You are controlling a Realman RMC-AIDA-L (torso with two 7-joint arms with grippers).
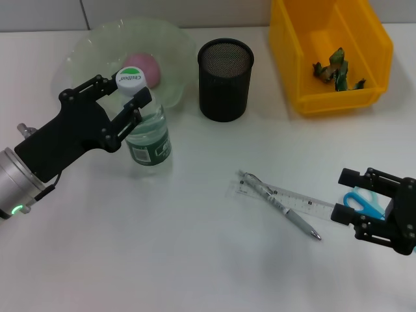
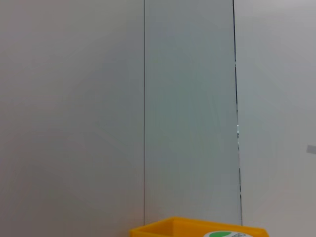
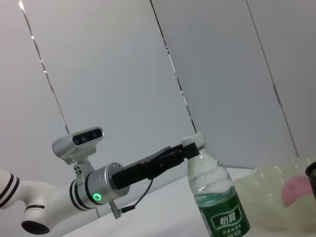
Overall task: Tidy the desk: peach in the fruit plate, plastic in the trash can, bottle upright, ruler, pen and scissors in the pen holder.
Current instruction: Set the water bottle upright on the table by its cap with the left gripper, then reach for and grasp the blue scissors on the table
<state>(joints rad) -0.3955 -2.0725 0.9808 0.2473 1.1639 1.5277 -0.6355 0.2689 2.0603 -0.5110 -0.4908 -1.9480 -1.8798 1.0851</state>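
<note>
Standing upright near the counter's left edge, the bottle (image 1: 147,133) has the left gripper (image 1: 128,107) closed on its neck. Plastic (image 1: 335,68) lies in the bin (image 1: 292,45) at the far right corner; the peach (image 1: 142,66) sits in the plate (image 1: 170,39). Ruler (image 1: 296,200), pen (image 1: 281,205) and scissors (image 1: 365,201) remain outside the holder (image 1: 225,79). The right gripper (image 1: 361,205) hangs open over the scissors by the right edge.

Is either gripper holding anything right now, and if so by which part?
The left gripper grips the upright water bottle at its neck, just under the white cap. The right gripper holds nothing, its jaws open above the scissors.
</note>
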